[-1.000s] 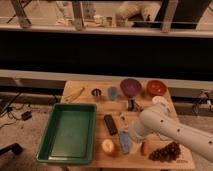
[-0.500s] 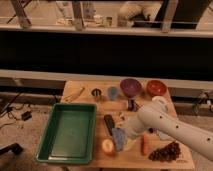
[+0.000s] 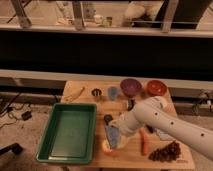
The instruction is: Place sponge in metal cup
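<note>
In the camera view, the robot's white arm [image 3: 165, 122] came in from the lower right corner and reached leftward, low over the wooden desk [image 3: 82, 86]. Its thick forearm slanted up to a rounded joint near the desk's middle, then bent down and left towards the front edge. The claw [image 3: 115, 128] sat at the end of that bend, pointing down and closed, right over the upper end of the sponge [image 3: 112, 137]. It gripped the sponge.

The sponge, a light-blue block, hung from the claw above the front of the desk, just right of the green tray [image 3: 69, 131] and just above a small orange fruit [image 3: 107, 146]. The end of a black bar [image 3: 108, 119] showed beside the claw.

The metal cup [image 3: 96, 92] stood upright along the back of the desk, well apart from the sponge. A blue plastic cup [image 3: 113, 93] stood just beside it. A purple bowl [image 3: 130, 86] and a red bowl [image 3: 156, 87] stood farther right. Dark grapes [image 3: 165, 151] lay at the front right corner, under the forearm.
</note>
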Available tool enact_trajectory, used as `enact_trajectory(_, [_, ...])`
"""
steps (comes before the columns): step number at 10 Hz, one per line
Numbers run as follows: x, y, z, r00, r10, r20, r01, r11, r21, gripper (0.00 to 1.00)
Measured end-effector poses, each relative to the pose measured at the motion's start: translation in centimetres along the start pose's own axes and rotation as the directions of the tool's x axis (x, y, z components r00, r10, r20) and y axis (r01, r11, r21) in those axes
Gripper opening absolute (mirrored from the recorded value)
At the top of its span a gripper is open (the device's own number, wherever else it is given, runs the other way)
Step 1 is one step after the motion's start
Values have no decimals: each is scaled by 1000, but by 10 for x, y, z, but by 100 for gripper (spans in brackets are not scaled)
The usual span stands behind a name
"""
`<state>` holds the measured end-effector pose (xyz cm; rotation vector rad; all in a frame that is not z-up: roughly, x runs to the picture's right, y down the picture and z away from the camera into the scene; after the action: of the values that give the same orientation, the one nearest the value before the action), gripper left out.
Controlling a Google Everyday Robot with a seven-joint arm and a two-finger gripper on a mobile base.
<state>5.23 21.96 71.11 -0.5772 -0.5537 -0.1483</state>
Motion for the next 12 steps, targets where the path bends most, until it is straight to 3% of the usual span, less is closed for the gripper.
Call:
enact_trajectory(6, [-1, 0, 0, 1000, -2, 1, 2, 1000, -1, 0])
enact_trajectory(8, [-4, -6, -1, 1000, -4, 0, 4, 1000, 24, 0])
enact_trajectory(12, [-38, -68, 5, 998, -51, 24, 48, 994, 98, 0])
